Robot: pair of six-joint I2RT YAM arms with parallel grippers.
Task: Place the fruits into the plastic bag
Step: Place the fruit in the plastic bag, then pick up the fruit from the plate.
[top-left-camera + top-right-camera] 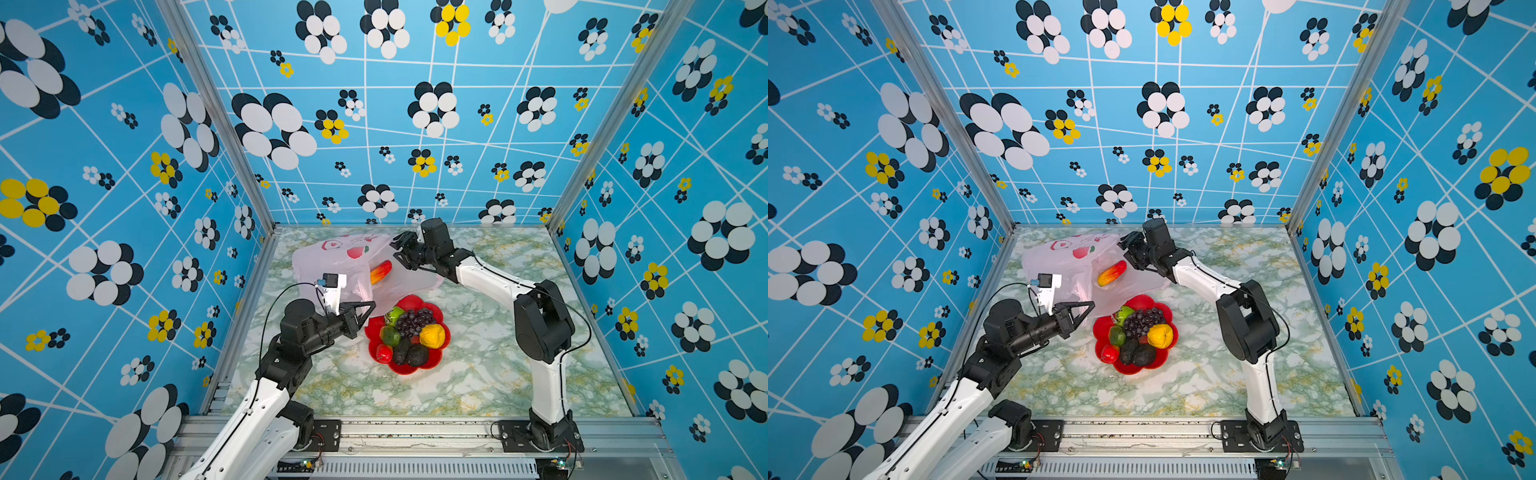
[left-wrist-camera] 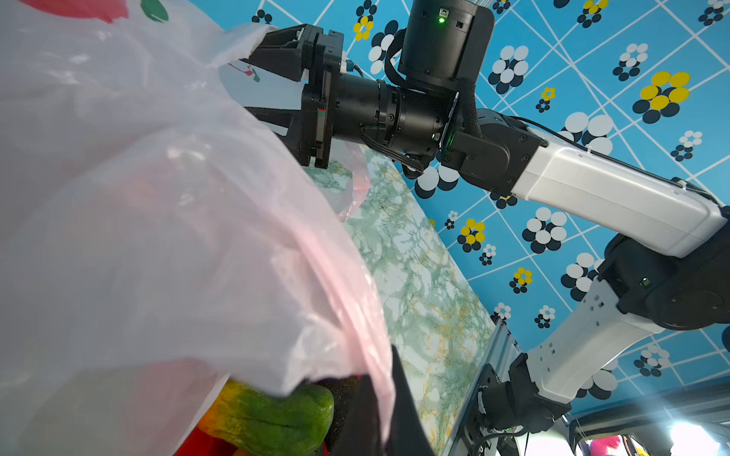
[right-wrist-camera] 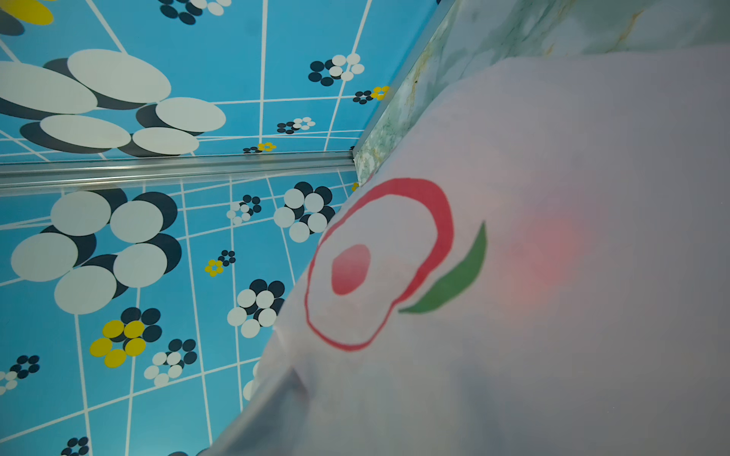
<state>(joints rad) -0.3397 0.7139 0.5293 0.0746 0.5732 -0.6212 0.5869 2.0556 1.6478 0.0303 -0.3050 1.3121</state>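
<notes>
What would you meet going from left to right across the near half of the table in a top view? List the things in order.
left gripper → small red fruit → dark purple grape bunch → yellow fruit → right arm's elbow. The kiwis and avocados overlap others sideways, so they are left out.

Green-and-white marbled tabletop [image 1: 478, 374]. Directly on it, 2 things: pale-pink plastic bag [image 1: 316, 262] toward the far side, red flower-shaped plate [image 1: 372, 332] just beside it, nearer the middle.
</notes>
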